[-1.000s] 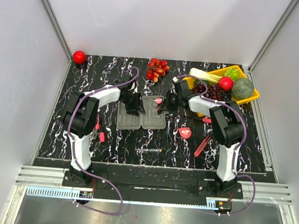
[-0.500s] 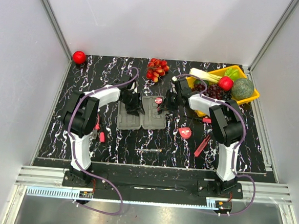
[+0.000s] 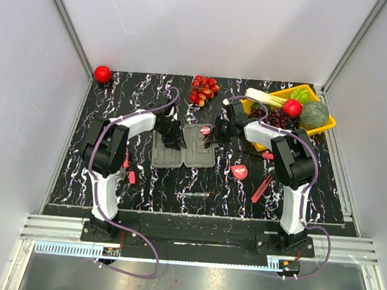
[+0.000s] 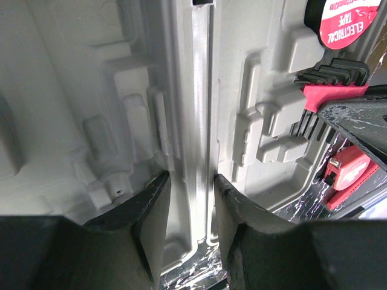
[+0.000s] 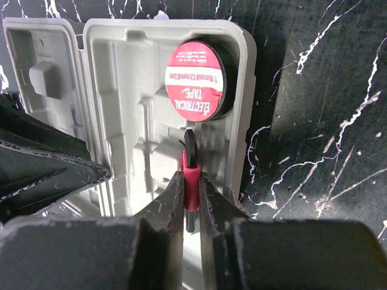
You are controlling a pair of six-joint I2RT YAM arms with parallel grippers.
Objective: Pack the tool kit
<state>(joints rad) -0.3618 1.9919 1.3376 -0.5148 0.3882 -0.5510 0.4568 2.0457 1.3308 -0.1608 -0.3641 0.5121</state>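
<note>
The grey tool kit case (image 3: 183,145) lies open and flat in the middle of the table. A red electrical tape roll (image 5: 196,78) sits in its right half. My right gripper (image 5: 192,181) is shut on a red holder of black hex keys (image 5: 191,166), held just above the right half's moulded slots (image 5: 145,151). My left gripper (image 4: 192,193) straddles the case's hinge ridge (image 4: 199,121), its fingers pressed on either side. The red tape measure (image 3: 241,171), red pliers (image 3: 262,188), screwdriver (image 3: 192,195) and a small red tool (image 3: 131,176) lie loose on the table.
A yellow tray (image 3: 324,124) of fruit and vegetables stands at the back right, close behind the right arm. A cluster of red fruit (image 3: 203,89) lies behind the case. A red apple (image 3: 103,73) sits at the back left corner.
The right gripper has stayed still over the case with the hex key holder. The left arm has not moved.
</note>
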